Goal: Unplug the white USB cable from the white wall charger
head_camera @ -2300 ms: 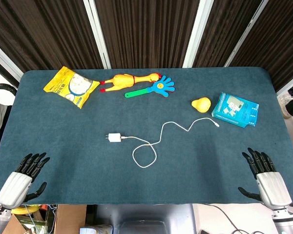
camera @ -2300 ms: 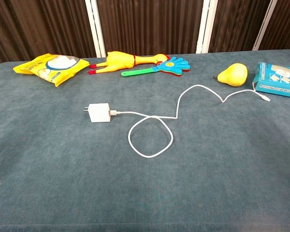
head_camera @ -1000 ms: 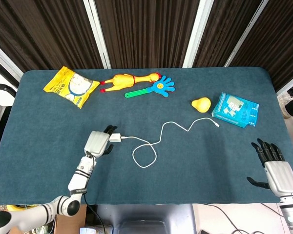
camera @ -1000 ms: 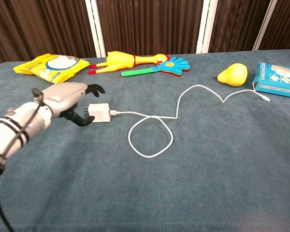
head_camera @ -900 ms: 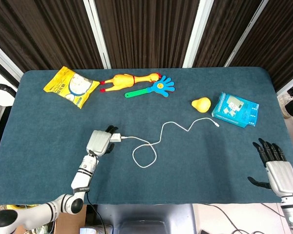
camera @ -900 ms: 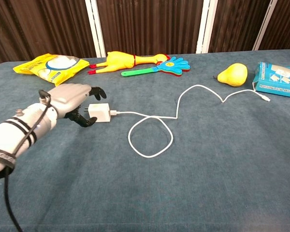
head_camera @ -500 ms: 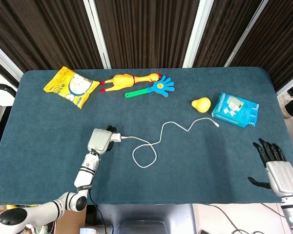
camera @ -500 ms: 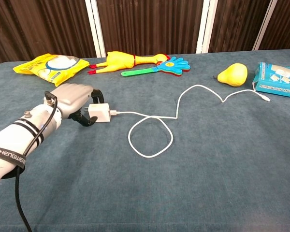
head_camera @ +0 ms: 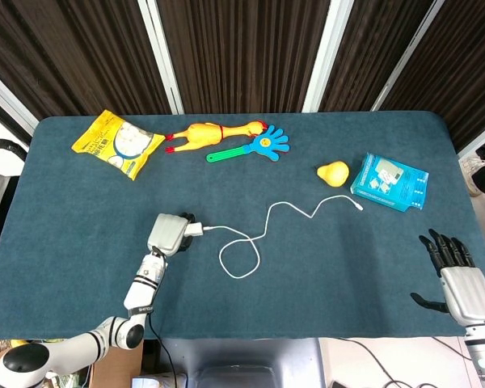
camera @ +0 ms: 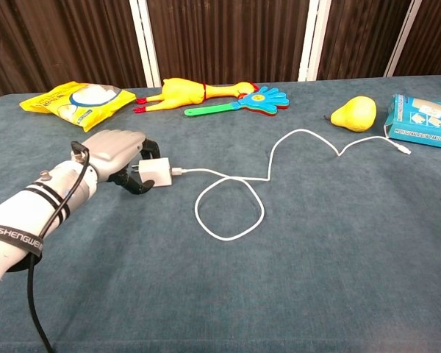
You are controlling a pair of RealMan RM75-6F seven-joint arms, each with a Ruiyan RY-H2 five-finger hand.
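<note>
While left robot hand (camera: 117, 151) grips it, white wall charger (camera: 156, 172) lies crosswise, white USB cable (camera: 228, 198) rightward.

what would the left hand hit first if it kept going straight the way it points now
The left hand points right along the table, and the white wall charger is already at its fingertips. Past that lies the white USB cable, still plugged in; how firmly it grips is unclear.
</note>
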